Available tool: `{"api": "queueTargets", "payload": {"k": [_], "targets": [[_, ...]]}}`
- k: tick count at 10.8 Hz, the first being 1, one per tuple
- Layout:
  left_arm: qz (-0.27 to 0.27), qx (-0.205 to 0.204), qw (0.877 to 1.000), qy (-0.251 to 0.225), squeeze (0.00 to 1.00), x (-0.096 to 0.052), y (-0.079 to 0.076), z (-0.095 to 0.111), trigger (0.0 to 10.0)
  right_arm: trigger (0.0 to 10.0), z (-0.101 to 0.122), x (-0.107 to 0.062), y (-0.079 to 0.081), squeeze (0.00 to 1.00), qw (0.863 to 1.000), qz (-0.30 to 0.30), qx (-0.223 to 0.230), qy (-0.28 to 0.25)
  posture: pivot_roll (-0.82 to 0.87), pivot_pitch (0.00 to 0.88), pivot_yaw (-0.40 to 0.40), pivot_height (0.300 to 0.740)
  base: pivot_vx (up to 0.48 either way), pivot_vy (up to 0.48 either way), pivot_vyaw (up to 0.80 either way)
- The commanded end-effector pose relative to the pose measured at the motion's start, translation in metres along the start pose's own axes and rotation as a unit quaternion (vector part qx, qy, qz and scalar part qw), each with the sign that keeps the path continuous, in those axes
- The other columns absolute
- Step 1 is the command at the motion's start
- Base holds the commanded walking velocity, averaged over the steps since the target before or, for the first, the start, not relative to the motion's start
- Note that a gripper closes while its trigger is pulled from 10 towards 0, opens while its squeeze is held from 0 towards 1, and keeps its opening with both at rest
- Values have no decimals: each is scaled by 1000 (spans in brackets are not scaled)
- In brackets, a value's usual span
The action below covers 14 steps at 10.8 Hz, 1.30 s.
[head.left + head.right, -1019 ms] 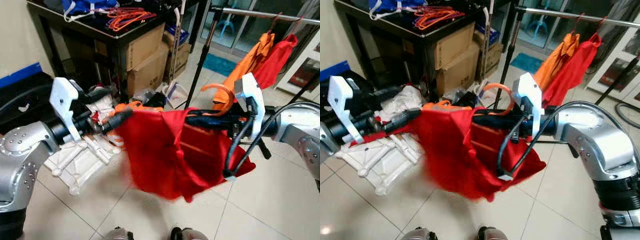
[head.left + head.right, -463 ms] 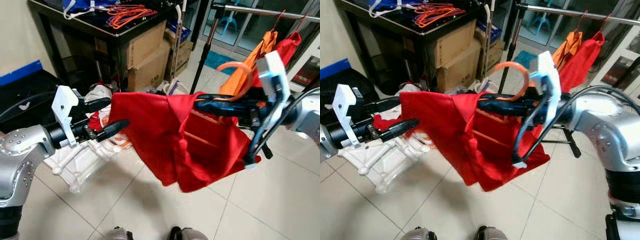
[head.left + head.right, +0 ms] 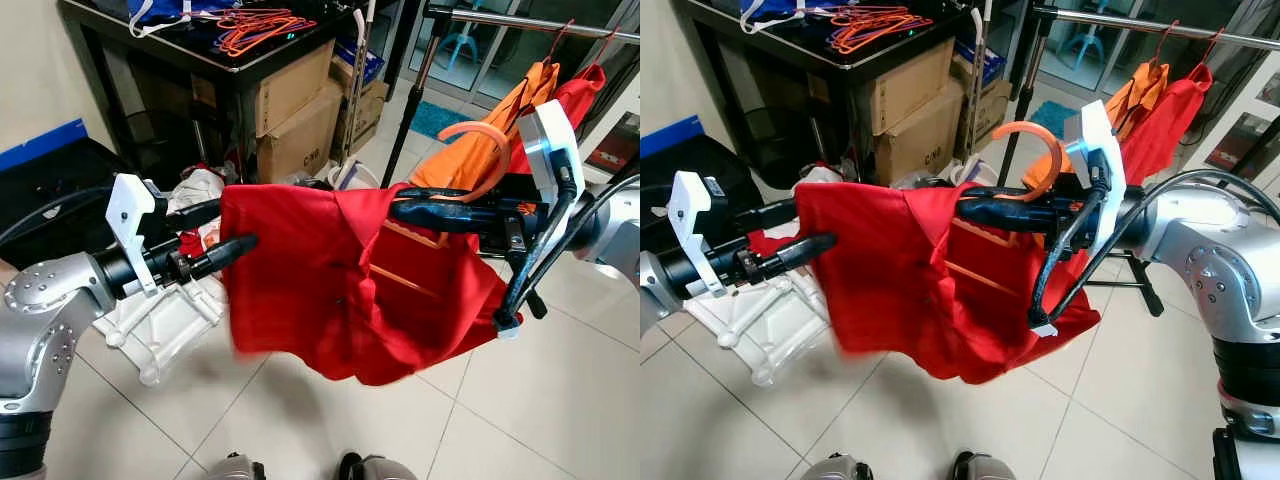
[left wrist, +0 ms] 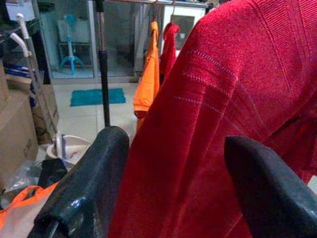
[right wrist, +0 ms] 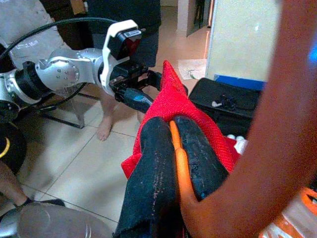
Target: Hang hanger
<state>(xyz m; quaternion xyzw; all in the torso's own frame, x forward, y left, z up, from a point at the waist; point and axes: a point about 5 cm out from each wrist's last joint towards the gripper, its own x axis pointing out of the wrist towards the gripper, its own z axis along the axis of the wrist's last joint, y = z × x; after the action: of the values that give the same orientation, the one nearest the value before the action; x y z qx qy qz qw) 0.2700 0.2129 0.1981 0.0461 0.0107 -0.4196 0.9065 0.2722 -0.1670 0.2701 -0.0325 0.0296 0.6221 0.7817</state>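
Observation:
A red shirt hangs on an orange hanger whose hook curves up above my right gripper. That gripper is shut on the hanger's neck, seen close in the right wrist view. My left gripper is partly open at the shirt's left edge, one finger on each side of the cloth. In the left wrist view the red fabric lies between the two fingers. The clothes rail runs across the far right, above the right arm.
An orange garment and a red one hang on the rail, whose pole stands behind the shirt. A black table with orange hangers, cardboard boxes and a white rack crowd the left. A person's legs stand behind the left arm.
The right gripper has lifted the hanger and shirt up and to the right. The left gripper has partly closed at the shirt's edge and now straddles it.

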Motion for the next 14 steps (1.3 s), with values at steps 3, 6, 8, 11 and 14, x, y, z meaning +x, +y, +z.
{"api": "queueTargets", "payload": {"k": [3,6,8,11,14], "targets": [[-10,5,1000,-21,0,4,1,6,0,10000,10,-5,3,0,1000,-1,-20,-5,0,97,-73,740,0,0,0],[-11,6,1000,-25,0,5,3,8,0,10000,9,-4,1,0,1000,-6,-22,2,1,93,-70,740,0,0,0],[-11,7,1000,-27,0,5,4,10,0,10000,7,-4,-1,0,1000,-15,-25,6,2,87,-68,740,0,0,0],[-15,2,1000,-24,0,2,3,11,0,10000,5,-5,-2,0,999,-26,-30,18,3,86,-64,740,0,0,0],[8,15,999,-34,0,-4,12,19,0,10000,-5,-11,-5,0,996,-46,-39,61,3,83,-60,740,0,0,0]]}}
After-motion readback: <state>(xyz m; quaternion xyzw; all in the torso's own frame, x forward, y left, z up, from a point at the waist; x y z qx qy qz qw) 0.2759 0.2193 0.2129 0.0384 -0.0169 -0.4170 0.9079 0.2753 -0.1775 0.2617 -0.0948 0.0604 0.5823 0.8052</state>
